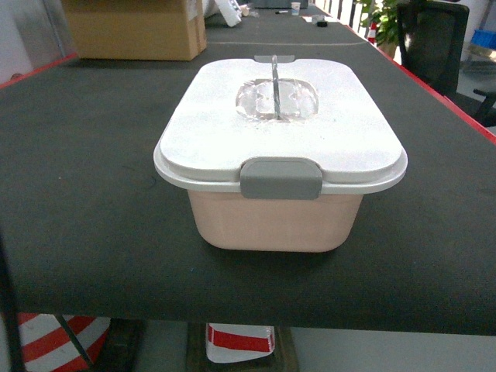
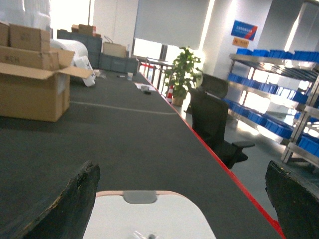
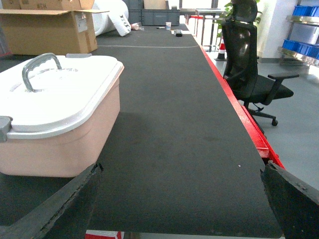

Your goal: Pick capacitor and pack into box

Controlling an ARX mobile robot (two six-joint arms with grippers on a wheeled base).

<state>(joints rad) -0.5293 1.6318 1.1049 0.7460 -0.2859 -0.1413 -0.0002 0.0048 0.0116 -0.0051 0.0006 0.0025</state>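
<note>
The box [image 1: 279, 221] is a pale pink tub standing in the middle of the black table, its white lid [image 1: 279, 128] on and a grey clip [image 1: 280, 178] at the front. The capacitor is out of view in every frame. Neither gripper shows in the head view. In the left wrist view my left gripper [image 2: 179, 209] is open and points level, with the lid [image 2: 149, 219] beyond and below it, its dark fingers [image 2: 70, 209] wide apart. My right gripper [image 3: 179, 199] is open over bare table, to the right of the box [image 3: 60, 144], with nothing between its fingers [image 3: 60, 209].
A brown cardboard carton [image 1: 136, 27] stands at the back left of the table. The table's red edge [image 3: 249, 124] runs along the right side, with a black office chair [image 3: 249, 64] beyond it. Blue bins on shelves [image 2: 279, 89] stand far right.
</note>
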